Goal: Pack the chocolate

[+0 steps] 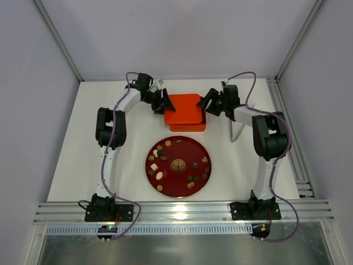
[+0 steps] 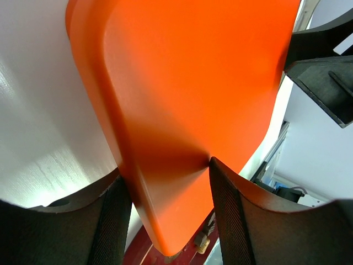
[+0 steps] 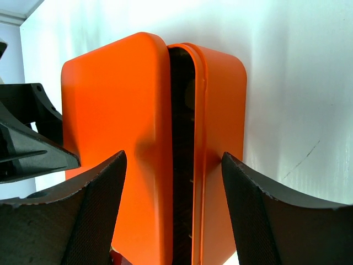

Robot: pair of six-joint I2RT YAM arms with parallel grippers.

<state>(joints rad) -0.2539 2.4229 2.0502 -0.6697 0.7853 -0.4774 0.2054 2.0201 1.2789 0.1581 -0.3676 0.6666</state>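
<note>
Many bite-sized chocolates (image 1: 160, 175), brown, tan and cream, all sit on the round dark red plate (image 1: 187, 150), none packed yet. Beyond it, the left hand (image 2: 168, 221) clamps the orange plastic lid (image 2: 182, 83); the right hand (image 3: 174, 210) straddles lid and orange box base (image 3: 220, 110), grip unclear. Box interior hidden

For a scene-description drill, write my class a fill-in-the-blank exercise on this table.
1. The chocolates lie on a dark red ____.
2. The emblem at its centre is ____.
3. The box behind it is ____.
4. The left end effector holds the box's ____.
Missing words: plate; gold; orange; lid.
</note>
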